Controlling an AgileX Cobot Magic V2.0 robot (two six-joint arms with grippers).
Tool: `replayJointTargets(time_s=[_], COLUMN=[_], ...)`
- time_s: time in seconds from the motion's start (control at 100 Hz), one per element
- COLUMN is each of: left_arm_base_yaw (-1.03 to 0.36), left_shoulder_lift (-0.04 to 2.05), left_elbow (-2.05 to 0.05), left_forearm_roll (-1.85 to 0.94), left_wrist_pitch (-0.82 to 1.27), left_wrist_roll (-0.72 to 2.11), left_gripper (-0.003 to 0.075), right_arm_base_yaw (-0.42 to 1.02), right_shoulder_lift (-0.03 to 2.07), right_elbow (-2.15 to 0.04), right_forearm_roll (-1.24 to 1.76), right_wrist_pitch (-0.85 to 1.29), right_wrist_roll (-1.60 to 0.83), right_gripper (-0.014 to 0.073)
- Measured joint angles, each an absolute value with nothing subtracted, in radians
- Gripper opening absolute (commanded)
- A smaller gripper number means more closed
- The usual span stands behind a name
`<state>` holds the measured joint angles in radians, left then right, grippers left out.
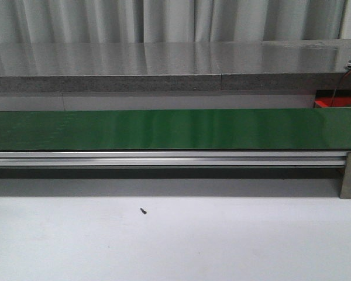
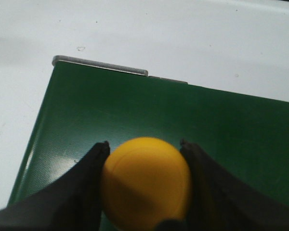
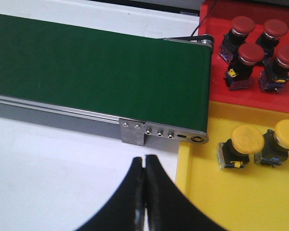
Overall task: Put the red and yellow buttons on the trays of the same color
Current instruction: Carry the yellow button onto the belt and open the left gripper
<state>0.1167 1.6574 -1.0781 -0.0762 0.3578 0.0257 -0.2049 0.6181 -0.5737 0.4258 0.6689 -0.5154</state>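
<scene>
Yellow button (image 2: 145, 183) sits between my left gripper's (image 2: 144, 149) fingers, which press its cap from both sides over the green belt (image 2: 183, 120), near that belt's end edge; I think it's lifted, though the view is too tight to be sure. My right gripper (image 3: 145, 163) is closed on nothing, parked beside the yellow tray (image 3: 241, 202), where two yellow buttons (image 3: 241, 144) rest near the red tray (image 3: 216, 96) edge.

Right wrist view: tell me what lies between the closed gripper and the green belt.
Bare white table, then the belt's metal side rail; nothing else, in the right wrist view.
</scene>
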Motion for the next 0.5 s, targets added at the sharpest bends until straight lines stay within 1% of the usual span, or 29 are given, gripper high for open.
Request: replayJointTargets(time_s=[0.02,0.03,0.07,0.12,0.15,0.2,0.36,0.5], left_arm_base_yaw=[0.117,0.117,0.117,0.117,0.117,0.117,0.110,0.106], left_shoulder_lift=[1.657,1.657,1.660,1.660,1.660,1.655,1.594,1.529], left_elbow=[-1.078,-1.078,-1.078,-1.078,-1.078,-1.078,-1.078,-1.084], left_forearm_roll=[-0.076,-0.076,-0.079,-0.090,-0.098,-0.112,-0.130,-0.131], left_wrist_pitch=[0.358,0.358,0.362,0.364,0.366,0.371,0.377,0.343], left_wrist_roll=[0.026,0.026,0.026,0.026,0.026,0.026,0.026,0.026], left_gripper=[0.0489,0.0522,0.0610,0.0680,0.0701,0.0701,0.0659,0.0656], right_arm_base_yaw=[-0.205,-0.205,-0.205,-0.205,-0.205,-0.205,-0.205,-0.205], right_shoulder_lift=[0.618,0.618,0.618,0.618,0.618,0.618,0.618,0.618], right_elbow=[-0.574,-0.574,-0.574,-0.574,-0.574,-0.574,-0.574,-0.574], right_forearm_roll=[0.426,0.426,0.426,0.426,0.426,0.426,0.426,0.426], right_wrist_pitch=[0.669,0.669,0.669,0.669,0.669,0.669,0.669,0.669], right_wrist_roll=[-0.515,-0.515,-0.515,-0.515,-0.515,-0.515,-0.515,-0.515], right_gripper=[-0.0096,-0.0096,-0.0096,-0.0096,-0.0096,-0.0096,-0.0096,-0.0096])
